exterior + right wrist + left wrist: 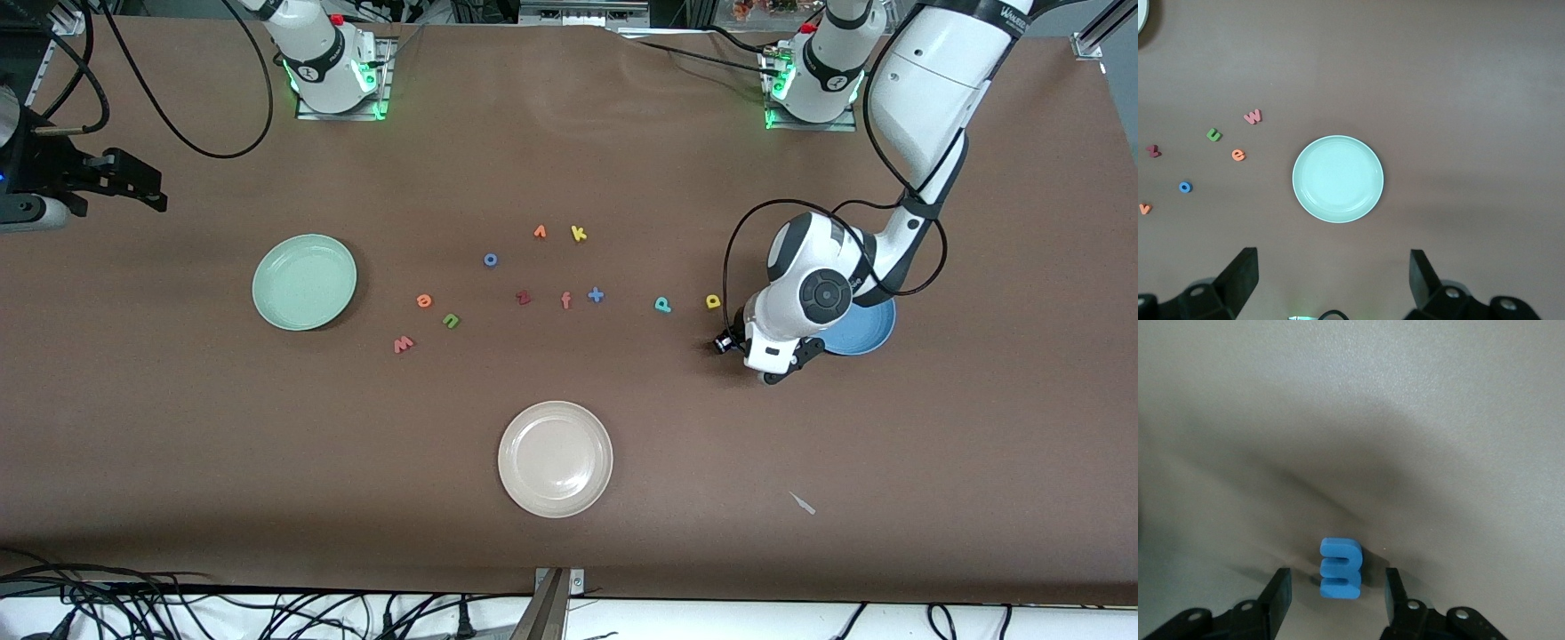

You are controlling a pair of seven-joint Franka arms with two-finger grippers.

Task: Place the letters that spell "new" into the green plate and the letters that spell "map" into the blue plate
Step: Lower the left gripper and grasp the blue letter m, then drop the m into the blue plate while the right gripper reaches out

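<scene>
Though untouched, blue m (1340, 569) between left hand (1336, 593) fingers, on table.

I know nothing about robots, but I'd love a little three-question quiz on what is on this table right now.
1. True or false: the blue m already lies in the blue plate.
2. Which letter lies nearest the green plate? A) yellow k B) orange e C) teal p
3. Fill in: the left gripper has its fingers either side of the blue ___.

Key
1. False: it lies on the table, between the left gripper's fingers.
2. B.
3. m. The right gripper waits open, high over the green plate.
</scene>
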